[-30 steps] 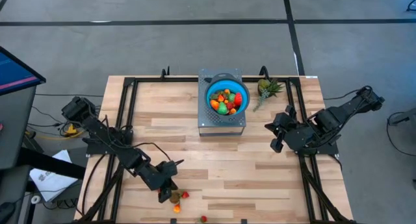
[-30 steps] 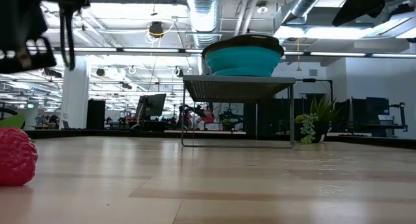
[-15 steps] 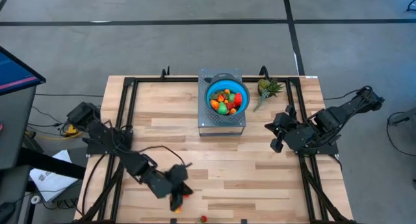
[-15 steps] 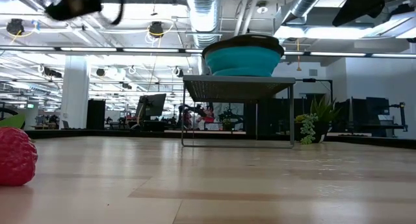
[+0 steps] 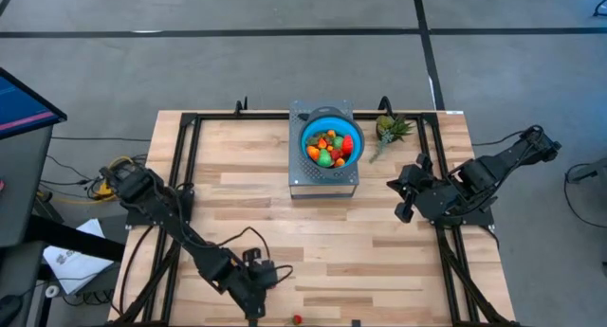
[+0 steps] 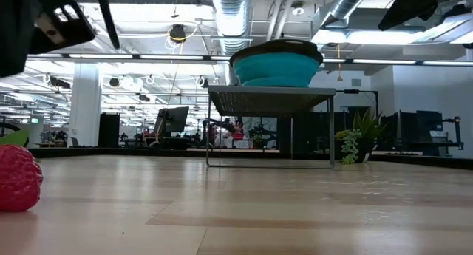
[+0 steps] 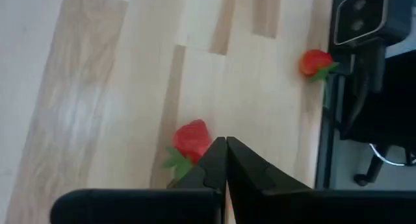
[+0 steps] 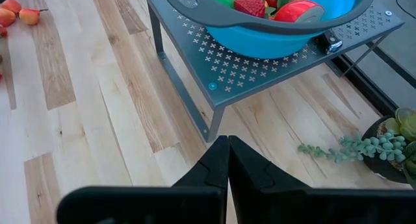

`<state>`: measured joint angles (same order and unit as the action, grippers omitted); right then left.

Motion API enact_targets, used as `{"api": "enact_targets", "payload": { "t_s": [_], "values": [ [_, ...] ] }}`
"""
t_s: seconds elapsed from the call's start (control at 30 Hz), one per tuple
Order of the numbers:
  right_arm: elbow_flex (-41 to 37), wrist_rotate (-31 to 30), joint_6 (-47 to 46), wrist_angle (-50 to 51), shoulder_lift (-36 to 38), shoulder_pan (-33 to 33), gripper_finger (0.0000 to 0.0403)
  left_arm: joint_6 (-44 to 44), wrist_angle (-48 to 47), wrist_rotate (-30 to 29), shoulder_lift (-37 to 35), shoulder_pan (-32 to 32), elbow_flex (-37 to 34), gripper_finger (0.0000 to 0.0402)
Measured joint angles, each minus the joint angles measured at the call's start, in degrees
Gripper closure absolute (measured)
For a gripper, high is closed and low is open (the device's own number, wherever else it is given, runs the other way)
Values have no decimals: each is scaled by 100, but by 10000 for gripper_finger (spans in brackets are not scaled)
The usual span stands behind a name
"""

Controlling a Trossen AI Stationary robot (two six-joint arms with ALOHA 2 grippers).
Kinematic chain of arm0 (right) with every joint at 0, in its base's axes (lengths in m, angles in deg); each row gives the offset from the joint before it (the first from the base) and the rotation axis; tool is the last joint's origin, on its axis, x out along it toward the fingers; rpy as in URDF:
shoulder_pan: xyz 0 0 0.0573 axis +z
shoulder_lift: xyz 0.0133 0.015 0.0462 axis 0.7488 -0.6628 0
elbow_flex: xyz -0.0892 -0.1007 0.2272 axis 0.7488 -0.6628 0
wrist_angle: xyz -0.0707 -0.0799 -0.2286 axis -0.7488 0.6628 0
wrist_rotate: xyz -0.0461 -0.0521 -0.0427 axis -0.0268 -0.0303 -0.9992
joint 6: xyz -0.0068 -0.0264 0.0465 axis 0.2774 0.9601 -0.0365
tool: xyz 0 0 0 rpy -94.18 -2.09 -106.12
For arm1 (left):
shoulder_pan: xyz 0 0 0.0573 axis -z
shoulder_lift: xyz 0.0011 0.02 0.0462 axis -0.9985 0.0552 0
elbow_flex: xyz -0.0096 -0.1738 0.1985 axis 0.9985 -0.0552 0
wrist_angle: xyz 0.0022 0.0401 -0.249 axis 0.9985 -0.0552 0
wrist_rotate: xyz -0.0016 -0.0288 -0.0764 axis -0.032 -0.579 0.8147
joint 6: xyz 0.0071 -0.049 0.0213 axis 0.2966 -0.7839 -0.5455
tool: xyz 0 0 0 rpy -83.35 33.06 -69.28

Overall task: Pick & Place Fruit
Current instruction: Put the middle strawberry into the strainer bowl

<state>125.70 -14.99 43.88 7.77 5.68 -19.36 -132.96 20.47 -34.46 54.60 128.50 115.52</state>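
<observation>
1. Pale wooden planks make up my table (image 5: 379, 232), framed by black rails, with grey floor all round and an open hall behind in the low view.
2. Most of the fruit (image 5: 328, 147) already sits in the blue bowl (image 5: 349, 128) on its perforated metal stand (image 5: 322, 183) at the table's far middle, which I take to be the drop-off place.
3. A few pieces are left at the near edge: one strawberry (image 7: 191, 138) just beside my left fingertips, and another strawberry (image 7: 314, 62) by the table's rim.
4. My left gripper (image 7: 225, 160) is low over that near edge, clenched with nothing between the fingers; I judge it is lining up on the nearer strawberry and must open before it can take it.
5. My right gripper (image 8: 228, 159) waits over the right side, also clenched and empty, facing the stand.
6. A small potted plant (image 5: 389, 130) stands beside the stand, out of my way.
</observation>
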Motion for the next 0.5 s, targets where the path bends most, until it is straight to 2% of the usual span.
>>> {"api": "enact_targets", "payload": {
  "t_s": [0.3, 0.5],
  "values": [
    [0, 1, 0, 4, -1, 0, 403, 194, -10, -39, -2, -171, -26, 386],
    [0, 1, 0, 37, 1, 0, 403, 719, -12, -6, -2, -267, -26, 325]
  ]
}}
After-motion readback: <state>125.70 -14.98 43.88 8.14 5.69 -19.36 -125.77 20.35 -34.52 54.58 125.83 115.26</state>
